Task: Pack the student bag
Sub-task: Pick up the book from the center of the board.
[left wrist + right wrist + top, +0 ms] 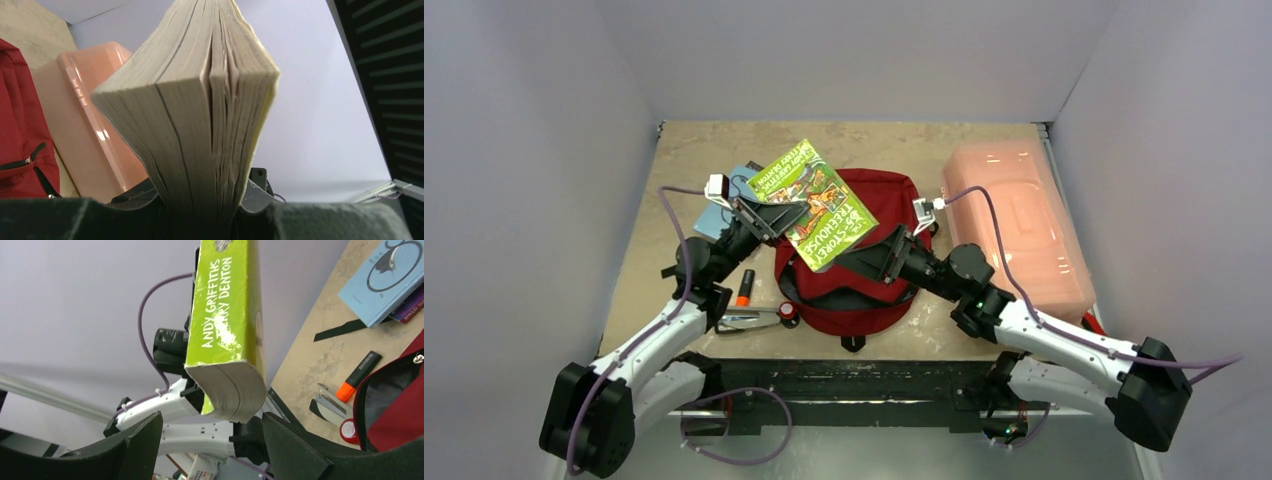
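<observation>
The student bag (856,300) is a dark red backpack lying flat mid-table; in the right wrist view its zip gapes on a dark inside (387,390). Above it, tilted, hangs a thick green paperback (814,198). My left gripper (776,215) is shut on the book's page edge (200,125), with the pages fanning out above the jaws (200,212). My right gripper (864,258) stands open just below the book's lower corner (227,400); its fingers (142,435) are apart and touch nothing.
A pale pink plastic box (1019,225) lies right of the bag. Left of the bag are a blue book (722,208), an orange highlighter (744,288), a stapler (749,320) and a small red-and-white round thing (788,312).
</observation>
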Controlling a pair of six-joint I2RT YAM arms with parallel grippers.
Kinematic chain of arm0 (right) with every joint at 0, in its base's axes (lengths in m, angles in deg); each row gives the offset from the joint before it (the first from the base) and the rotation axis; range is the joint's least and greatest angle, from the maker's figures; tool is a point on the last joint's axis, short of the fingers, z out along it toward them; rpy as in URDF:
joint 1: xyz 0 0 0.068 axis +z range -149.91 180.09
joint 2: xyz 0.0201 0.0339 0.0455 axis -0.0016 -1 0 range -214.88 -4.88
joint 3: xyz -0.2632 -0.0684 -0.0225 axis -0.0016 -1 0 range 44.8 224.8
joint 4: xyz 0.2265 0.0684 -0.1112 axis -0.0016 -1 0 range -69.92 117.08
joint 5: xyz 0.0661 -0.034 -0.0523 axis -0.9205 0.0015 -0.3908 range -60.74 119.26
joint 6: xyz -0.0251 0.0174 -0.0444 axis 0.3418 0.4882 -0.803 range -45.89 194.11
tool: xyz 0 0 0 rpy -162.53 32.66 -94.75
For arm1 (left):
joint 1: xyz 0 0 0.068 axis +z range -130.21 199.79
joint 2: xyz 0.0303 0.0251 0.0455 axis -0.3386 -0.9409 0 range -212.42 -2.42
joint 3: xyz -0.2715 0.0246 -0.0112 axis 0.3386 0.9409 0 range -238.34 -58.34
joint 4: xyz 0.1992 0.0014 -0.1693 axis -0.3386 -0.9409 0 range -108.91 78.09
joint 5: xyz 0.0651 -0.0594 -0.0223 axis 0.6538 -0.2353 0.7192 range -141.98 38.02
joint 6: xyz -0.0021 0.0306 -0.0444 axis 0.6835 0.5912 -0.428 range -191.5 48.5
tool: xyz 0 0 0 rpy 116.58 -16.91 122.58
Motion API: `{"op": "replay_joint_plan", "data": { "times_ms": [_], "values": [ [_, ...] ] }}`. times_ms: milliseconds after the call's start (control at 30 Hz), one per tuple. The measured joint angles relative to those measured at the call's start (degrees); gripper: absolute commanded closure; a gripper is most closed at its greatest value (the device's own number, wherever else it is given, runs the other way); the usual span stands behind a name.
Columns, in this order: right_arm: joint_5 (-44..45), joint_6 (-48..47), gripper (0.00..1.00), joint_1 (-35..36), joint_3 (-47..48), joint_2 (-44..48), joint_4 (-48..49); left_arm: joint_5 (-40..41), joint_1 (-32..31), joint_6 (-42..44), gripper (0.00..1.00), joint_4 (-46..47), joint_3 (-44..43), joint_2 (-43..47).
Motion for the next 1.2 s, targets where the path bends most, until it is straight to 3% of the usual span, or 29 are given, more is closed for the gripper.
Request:
{"op": "replay_joint_plan", "data": {
  "times_ms": [67, 267, 400, 467, 500, 567, 633, 700, 900, 1033, 1200],
  "values": [
    [2.69, 1.27, 0.36, 0.17, 0.35, -1.64, 2.05, 1.22, 0.00, -1.84, 1.00, 2.29, 0.92, -1.44],
    [9.55, 4.04, 0.37, 0.31, 0.48, -3.58, 3.61, 2.95, 0.00, -3.98, 1.00, 5.31, 2.89, -1.60],
    [10.93, 4.22, 0.66, 0.31, 2.91, -5.31, 3.43, 2.89, -0.02, -4.70, 1.00, 5.66, 3.13, -1.31],
    [10.93, 4.07, 0.87, 0.31, 4.59, -6.60, 2.93, 2.80, -0.09, -4.90, 0.99, 5.57, 3.13, -1.29],
    [10.99, 3.89, 0.97, 0.28, 4.96, -6.97, 2.56, 2.84, -0.07, -4.87, 0.89, 5.38, 3.10, -1.14],
    [11.13, 3.80, 1.00, 0.22, 5.09, -7.19, 1.99, 2.29, 0.20, -4.31, 0.66, 2.54, 2.32, -0.76],
    [12.39, 3.80, 1.00, 0.22, 5.20, -6.54, 0.11, 1.16, 0.22, -1.57, 0.41, -4.02, -0.28, 0.11],
    [13.97, 3.17, 1.00, 0.33, 6.10, -4.98, -4.57, -0.55, -0.15, 4.02, 0.27, -12.22, -2.91, 2.38],
    [24.59, -0.20, 1.00, 1.29, 10.01, 5.88, -26.99, 0.87, -1.70, 25.64, 0.20, -44.44, -9.03, 13.84],
    [35.39, -5.11, 1.00, 0.59, 15.45, 11.43, -44.06, 3.48, -3.43, 38.47, 0.20, -58.12, -12.48, 14.47],
    [42.64, -11.45, 1.00, 0.55, 20.17, 16.74, -57.37, 8.83, -17.75, 56.76, 0.20, -71.36, -17.99, 5.55]
  ]
}}
